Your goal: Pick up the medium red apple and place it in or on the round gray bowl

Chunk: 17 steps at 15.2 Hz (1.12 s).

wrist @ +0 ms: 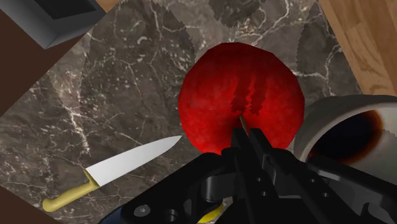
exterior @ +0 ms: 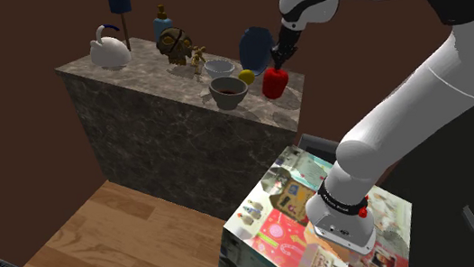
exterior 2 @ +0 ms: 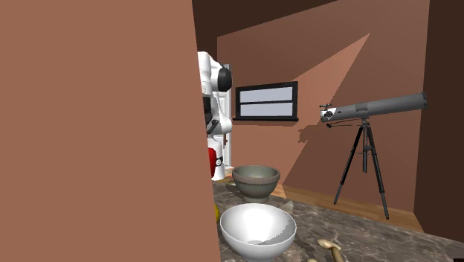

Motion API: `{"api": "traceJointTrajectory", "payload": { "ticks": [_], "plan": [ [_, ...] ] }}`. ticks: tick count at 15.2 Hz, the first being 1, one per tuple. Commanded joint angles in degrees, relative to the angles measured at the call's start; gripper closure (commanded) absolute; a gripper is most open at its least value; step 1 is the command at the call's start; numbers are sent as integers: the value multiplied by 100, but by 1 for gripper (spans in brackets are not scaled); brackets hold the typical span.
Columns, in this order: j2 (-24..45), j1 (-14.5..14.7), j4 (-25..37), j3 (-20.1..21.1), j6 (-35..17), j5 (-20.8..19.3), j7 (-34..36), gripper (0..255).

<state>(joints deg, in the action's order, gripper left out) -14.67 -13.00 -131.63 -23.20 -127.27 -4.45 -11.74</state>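
The red apple [exterior: 275, 81] [wrist: 238, 95] rests near the marble counter's [exterior: 130, 80] end, by the shoulder view's right. My black gripper [exterior: 278, 60] [wrist: 248, 132] hangs straight above it, fingers together, tips at the apple's stem. Whether they pinch the stem I cannot tell. The round gray bowl [exterior: 228, 92] [exterior 2: 256, 181] [wrist: 347, 133] stands beside the apple, dark inside. In the second exterior view a sliver of the apple [exterior 2: 212, 160] peeks past a brown wall.
A white bowl [exterior: 219, 67] [exterior 2: 256, 231], a yellow fruit [exterior: 245, 76] and a blue plate [exterior: 255, 46] stand close behind the bowl. A yellow-handled knife [wrist: 121, 168] lies by the apple. Figurines and a white kettle [exterior: 110, 51] fill the counter's far end.
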Motion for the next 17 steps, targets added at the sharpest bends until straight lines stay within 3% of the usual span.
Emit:
{"api": "traceJointTrajectory", "payload": {
  "ticks": [1,17],
  "plan": [
    [-60,-1,109,23,168,-17,25,255],
    [-286,17,1145,143,1420,-46,94,255]
  ]
}}
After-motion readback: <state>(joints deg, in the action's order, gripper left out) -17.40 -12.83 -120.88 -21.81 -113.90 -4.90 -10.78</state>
